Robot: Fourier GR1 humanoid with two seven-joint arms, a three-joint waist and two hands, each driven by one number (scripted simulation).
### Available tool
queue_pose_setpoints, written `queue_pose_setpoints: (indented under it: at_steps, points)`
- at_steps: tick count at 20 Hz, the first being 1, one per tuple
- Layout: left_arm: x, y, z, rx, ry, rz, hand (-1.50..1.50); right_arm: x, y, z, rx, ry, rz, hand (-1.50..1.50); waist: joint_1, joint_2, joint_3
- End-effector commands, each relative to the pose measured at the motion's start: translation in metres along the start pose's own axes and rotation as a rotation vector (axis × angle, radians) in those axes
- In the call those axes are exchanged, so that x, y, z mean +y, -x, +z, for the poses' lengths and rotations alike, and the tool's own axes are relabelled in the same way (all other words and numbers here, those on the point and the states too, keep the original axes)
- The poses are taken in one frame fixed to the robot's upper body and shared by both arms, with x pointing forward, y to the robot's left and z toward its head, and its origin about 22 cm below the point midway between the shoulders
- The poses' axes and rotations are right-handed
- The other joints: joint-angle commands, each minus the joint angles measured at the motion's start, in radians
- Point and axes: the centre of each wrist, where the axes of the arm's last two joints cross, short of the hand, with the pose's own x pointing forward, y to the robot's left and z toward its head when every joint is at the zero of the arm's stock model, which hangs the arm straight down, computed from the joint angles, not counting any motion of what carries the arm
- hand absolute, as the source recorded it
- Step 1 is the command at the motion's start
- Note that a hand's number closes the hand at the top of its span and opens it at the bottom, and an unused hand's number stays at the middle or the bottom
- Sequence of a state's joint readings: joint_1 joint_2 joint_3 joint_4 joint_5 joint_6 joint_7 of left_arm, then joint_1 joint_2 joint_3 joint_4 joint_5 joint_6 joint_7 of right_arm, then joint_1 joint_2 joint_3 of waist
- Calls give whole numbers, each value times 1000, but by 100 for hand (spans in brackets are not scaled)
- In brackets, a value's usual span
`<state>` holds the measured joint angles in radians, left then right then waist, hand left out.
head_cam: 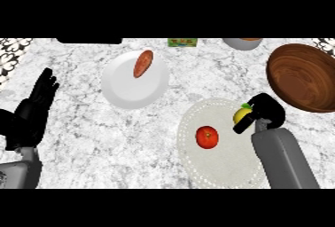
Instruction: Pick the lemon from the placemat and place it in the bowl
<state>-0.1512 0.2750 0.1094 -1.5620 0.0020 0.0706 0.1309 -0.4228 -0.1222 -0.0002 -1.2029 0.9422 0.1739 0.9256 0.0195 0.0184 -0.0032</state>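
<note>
A yellow lemon lies on the pale round placemat at the right. My right hand is curled round it, thumb on its lower left side, hiding its right half. A red tomato sits on the same placemat, left of the lemon. The brown wooden bowl stands at the far right, just beyond the hand. At the left edge my left hand rests open, fingers up.
A white plate with a reddish sweet potato stands centre left. Along the far edge I see a dark object, a green packet and a grey cup.
</note>
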Motion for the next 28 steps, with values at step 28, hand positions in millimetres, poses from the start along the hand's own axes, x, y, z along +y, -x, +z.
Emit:
queue_pose_setpoints:
  at_steps: [28]
  points:
    - [-33, -17, -16, -50, 95, 1, 0, -263, -35, -32, 829, 996, -319, 150, 106, 26, 2]
